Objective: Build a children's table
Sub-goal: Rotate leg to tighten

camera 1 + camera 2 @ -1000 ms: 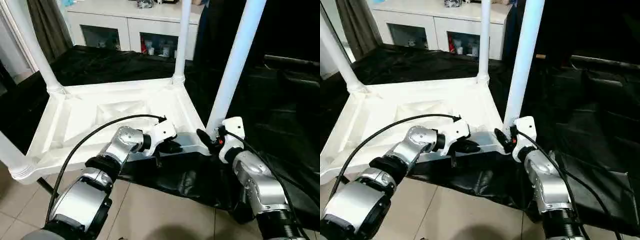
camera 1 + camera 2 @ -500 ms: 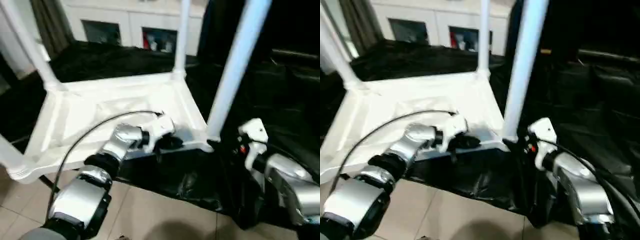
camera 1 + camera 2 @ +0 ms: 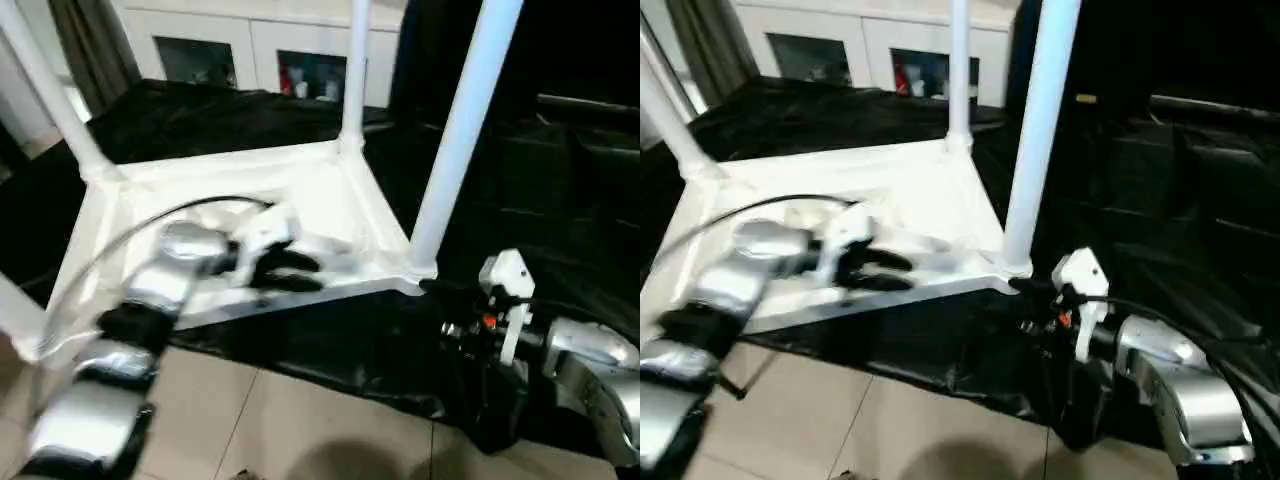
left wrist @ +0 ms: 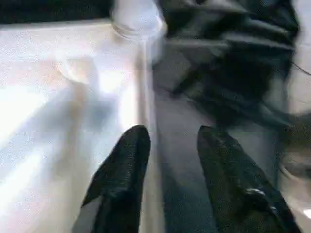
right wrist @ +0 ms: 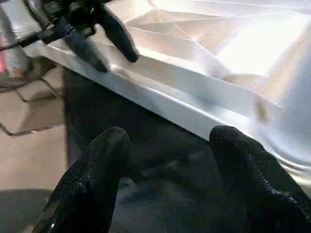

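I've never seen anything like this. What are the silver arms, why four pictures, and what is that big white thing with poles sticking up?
The silver arms belong to a humanoid robot. Two pictures come from cameras in its head, looking down over its forearms; the other two come from a camera on each wrist, looking along that arm's two black fingers.

The white thing is a children's table, lying upside down on black sheeting over a tiled floor. Its legs point up, like the near right leg. Behind stands a white cabinet with glass doors.

The left gripper is open, with one finger on either side of the table's near rim. The right gripper is also open and holds nothing; it hangs over the black sheeting just off the table's near right corner.
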